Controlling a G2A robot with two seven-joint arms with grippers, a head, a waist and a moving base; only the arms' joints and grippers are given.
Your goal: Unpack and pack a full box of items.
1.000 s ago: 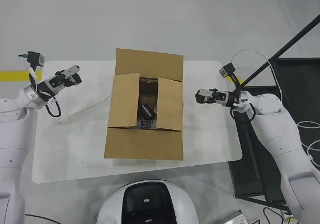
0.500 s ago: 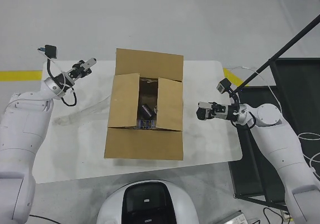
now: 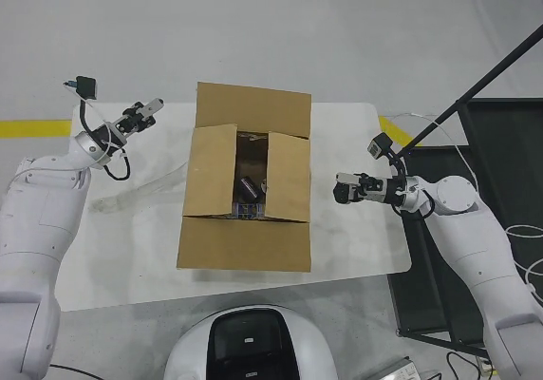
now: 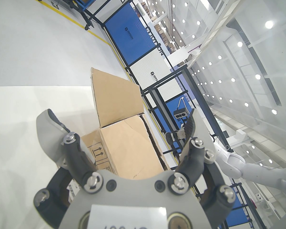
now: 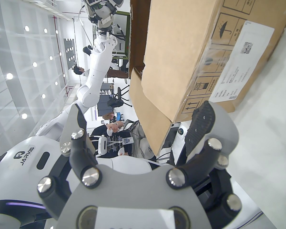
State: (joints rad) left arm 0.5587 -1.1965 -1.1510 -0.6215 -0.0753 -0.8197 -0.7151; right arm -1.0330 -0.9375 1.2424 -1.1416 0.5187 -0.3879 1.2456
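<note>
A brown cardboard box (image 3: 245, 237) stands mid-table with its side flaps folded partly inward and dark items (image 3: 249, 186) showing through the narrow gap in its top. My left gripper (image 3: 146, 111) hovers off the box's far left corner, open and empty; in the left wrist view its fingers (image 4: 191, 122) frame the box (image 4: 124, 141). My right gripper (image 3: 341, 188) sits just right of the box's right flap, open and empty; the right wrist view shows the box's labelled side (image 5: 205, 36) close ahead of the gripper (image 5: 143, 117).
The white table (image 3: 120, 256) carries a clear plastic sheet (image 3: 148, 195) left of the box. A black metal rack (image 3: 528, 142) stands beyond the table's right edge. Bare tabletop lies in front of the box.
Since one second ago my left gripper swung farther back and toward the box's far corner, and my right gripper dropped slightly nearer. Over the last half second nothing moved.
</note>
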